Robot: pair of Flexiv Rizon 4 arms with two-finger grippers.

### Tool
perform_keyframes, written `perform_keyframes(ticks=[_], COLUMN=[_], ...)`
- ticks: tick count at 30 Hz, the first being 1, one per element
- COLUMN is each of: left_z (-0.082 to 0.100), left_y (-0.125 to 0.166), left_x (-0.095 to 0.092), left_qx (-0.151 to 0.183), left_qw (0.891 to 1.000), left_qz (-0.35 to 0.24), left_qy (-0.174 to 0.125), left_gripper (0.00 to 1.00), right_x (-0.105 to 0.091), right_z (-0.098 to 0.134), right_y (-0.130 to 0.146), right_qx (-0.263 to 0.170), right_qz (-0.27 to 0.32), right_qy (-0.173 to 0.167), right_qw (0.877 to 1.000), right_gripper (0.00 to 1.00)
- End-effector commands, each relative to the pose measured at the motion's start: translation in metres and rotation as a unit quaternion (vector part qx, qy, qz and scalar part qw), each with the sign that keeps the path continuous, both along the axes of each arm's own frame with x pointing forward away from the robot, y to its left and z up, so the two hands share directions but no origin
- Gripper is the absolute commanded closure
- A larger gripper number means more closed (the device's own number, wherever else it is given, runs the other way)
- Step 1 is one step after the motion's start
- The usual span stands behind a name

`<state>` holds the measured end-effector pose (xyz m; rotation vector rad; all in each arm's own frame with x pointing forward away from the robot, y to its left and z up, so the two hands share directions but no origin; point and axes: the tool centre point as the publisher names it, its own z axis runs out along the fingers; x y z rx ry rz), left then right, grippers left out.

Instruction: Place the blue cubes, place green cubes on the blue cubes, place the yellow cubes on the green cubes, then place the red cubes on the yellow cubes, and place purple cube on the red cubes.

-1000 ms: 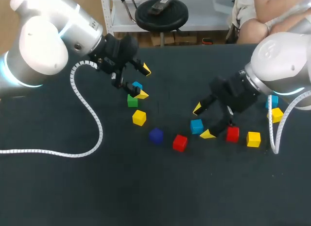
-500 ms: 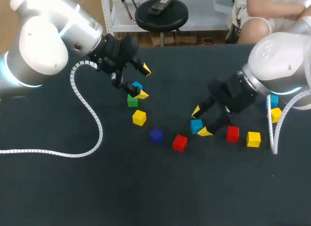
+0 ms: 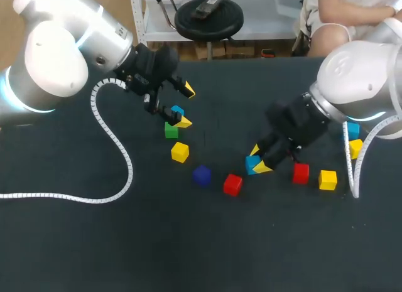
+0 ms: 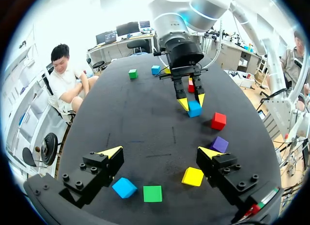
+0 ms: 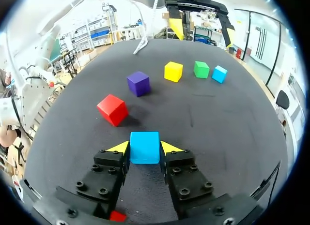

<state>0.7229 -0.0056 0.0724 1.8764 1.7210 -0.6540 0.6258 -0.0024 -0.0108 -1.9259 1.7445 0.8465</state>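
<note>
The right arm [image 3: 358, 78] comes in from the right side of the dark worktop [image 3: 188, 242] and reaches toward its middle. The right jaws are closed on a blue cube [image 5: 144, 146], with one yellow fingertip pressed against each of two opposite faces. This cube sits at worktop level near the middle of the surface; whether it is lifted clear cannot be told. A red cube [image 3: 232, 184] lies just beside it on the left arm's side, and a purple cube [image 3: 201, 174] lies beyond that. A second red cube [image 3: 300, 173] and a second yellow cube [image 3: 327, 179] lie side by side behind the right jaws, apart from each other. A third blue cube [image 3: 353, 130] and a third yellow cube [image 3: 358, 147] lie close to the right edge, partly hidden by the right arm. The left arm [image 3: 56, 59] hangs over the far left part of the worktop. The left jaws are open, fingers wide apart, gripping nothing. Under them lie a second blue cube [image 4: 124, 187] and a green cube [image 4: 152, 193], close together, with a yellow cube [image 4: 193, 176] near the green one. A white coiled cable [image 3: 119, 154] runs from the left arm across the worktop.
</note>
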Motion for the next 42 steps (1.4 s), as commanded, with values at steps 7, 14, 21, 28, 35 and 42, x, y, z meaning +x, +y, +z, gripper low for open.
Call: perform_keyframes(ticks=[7,14,21,28,35,42], left_z=[-0.001,-0.001,-0.001,-0.001,-0.002,-0.005], left_y=[0.001,0.001,0.001,0.001,0.019,0.026], left_x=[0.001,0.001,0.001,0.001,0.019,0.034], left_qx=[-0.001,-0.001,-0.001,-0.001,0.016,0.033], left_qw=[1.000,1.000,1.000,1.000,1.000,0.999], left_qz=[-0.001,-0.001,-0.001,-0.001,0.008,-0.004], left_qy=[-0.001,-0.001,-0.001,-0.001,0.012,0.017], left_gripper=[0.00,0.00,0.00,0.00,0.00,0.00], right_x=[-0.026,-0.027,-0.013,-0.006,-0.010,-0.012], right_z=[0.031,0.055,0.070,0.077,0.076,0.079], right_y=[0.013,0.019,0.012,0.007,0.005,-0.001], right_qx=[0.008,0.011,0.010,0.012,0.027,0.026], right_qz=[0.004,-0.031,-0.057,-0.067,-0.065,-0.072], right_qy=[0.004,-0.005,-0.013,-0.020,-0.016,-0.020], right_qw=[1.000,0.999,0.998,0.997,0.997,0.997], right_gripper=[1.00,1.00,1.00,1.00,1.00,1.00])
